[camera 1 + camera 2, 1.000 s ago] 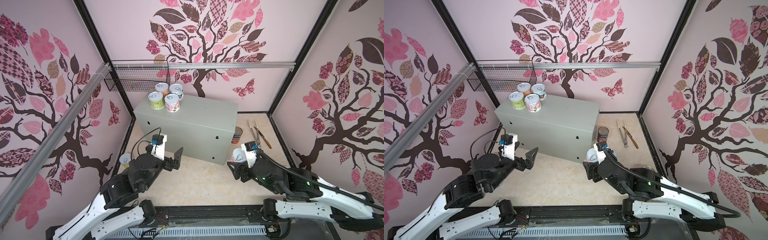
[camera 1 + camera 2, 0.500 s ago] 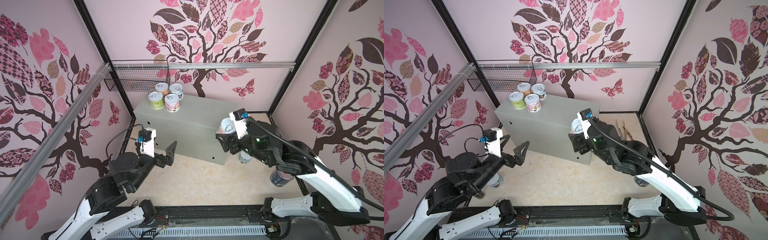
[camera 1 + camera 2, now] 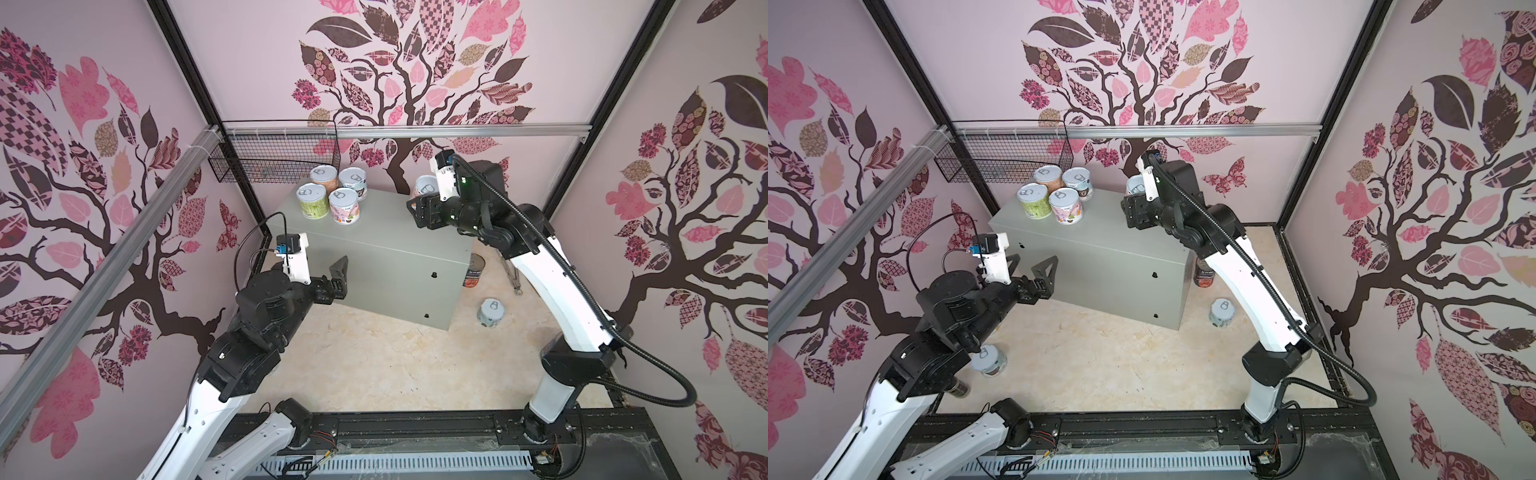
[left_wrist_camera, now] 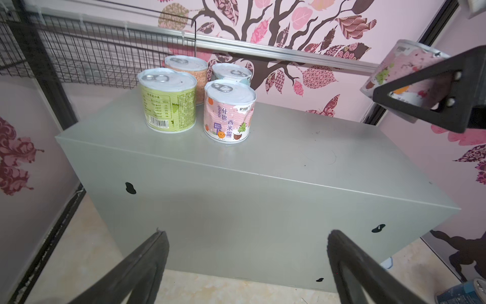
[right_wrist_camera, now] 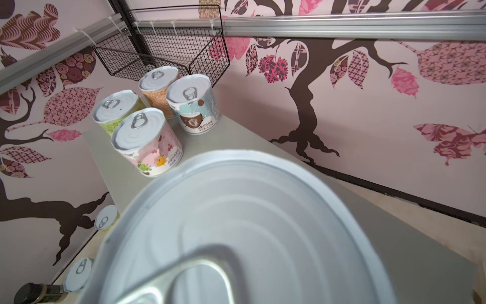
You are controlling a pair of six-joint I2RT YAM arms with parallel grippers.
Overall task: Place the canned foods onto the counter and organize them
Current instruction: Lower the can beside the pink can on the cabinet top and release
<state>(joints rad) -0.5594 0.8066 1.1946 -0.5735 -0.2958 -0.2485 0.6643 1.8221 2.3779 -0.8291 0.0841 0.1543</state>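
Loose cans (image 3: 1223, 312) stand on the floor to either side of the counter (image 3: 399, 249), and the left gripper (image 3: 1034, 266) hangs wide open and empty before its front face. Four cans (image 3: 344, 205) cluster on its far left corner. The right gripper (image 3: 420, 198) grips a pink can (image 3: 426, 184), tilted, over the far right end.
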